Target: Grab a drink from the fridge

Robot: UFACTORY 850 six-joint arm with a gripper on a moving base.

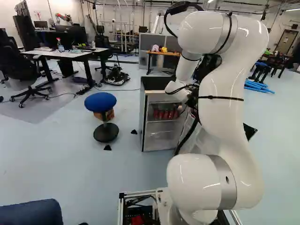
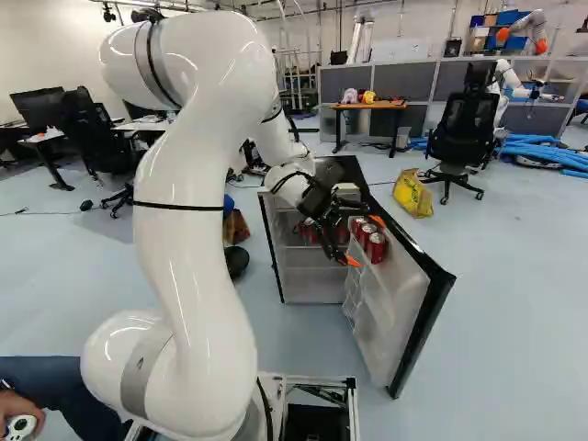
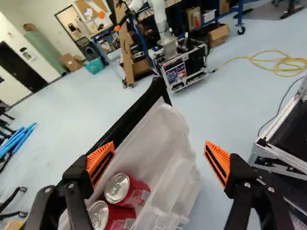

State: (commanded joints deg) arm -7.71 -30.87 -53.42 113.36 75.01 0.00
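Note:
The small fridge (image 1: 161, 85) stands ahead of the arm, several red cans (image 1: 164, 114) on its inner shelf. Its door (image 2: 424, 308) is swung open, and more red cans (image 2: 378, 246) stand in the door's upper rack. Right at that rack is my gripper (image 2: 364, 241). In the wrist view the gripper (image 3: 159, 161) is spread wide, with nothing held between its orange pads. Two cans show: the nearer-to-centre can (image 3: 127, 189) and another can (image 3: 109, 215) beside it, both in the clear door rack (image 3: 165, 160), closer to one finger than to the other.
A blue stool (image 1: 101, 101) stands beside the fridge in the left base view. Beyond the fridge are a wooden table (image 2: 367, 107), a yellow bag (image 2: 413, 193) and an office chair (image 2: 462, 129). Another robot (image 3: 160, 24) and a yellow cable (image 3: 283, 63) show in the wrist view.

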